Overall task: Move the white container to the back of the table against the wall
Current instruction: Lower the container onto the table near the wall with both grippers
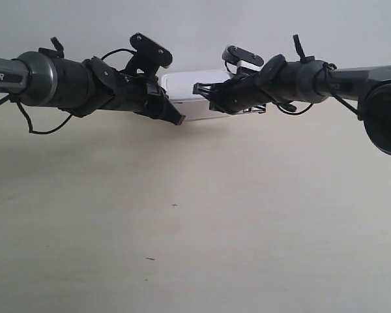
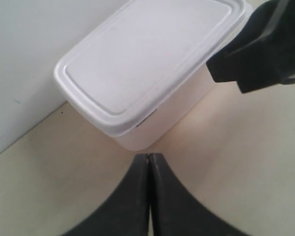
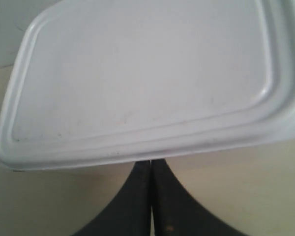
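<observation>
The white container (image 1: pixel 194 83) stands at the back of the table (image 1: pixel 195 215), close to the wall (image 1: pixel 195 26). The arm at the exterior view's left has its gripper (image 1: pixel 178 120) at the box's front corner. The arm at the exterior view's right has its gripper (image 1: pixel 199 89) against the box's front. In the left wrist view my left gripper (image 2: pixel 149 156) is shut and empty, its tips just short of the white container (image 2: pixel 147 54), with the wall (image 2: pixel 19 59) beside the box. My right gripper (image 3: pixel 151 162) is shut, its tips under the lid rim of the white container (image 3: pixel 142 73).
The other arm's gripper (image 2: pixel 231 64) shows as a dark block at the box's far corner in the left wrist view. A few tiny dark specks (image 1: pixel 174 205) mark the pale tabletop in front of the arms.
</observation>
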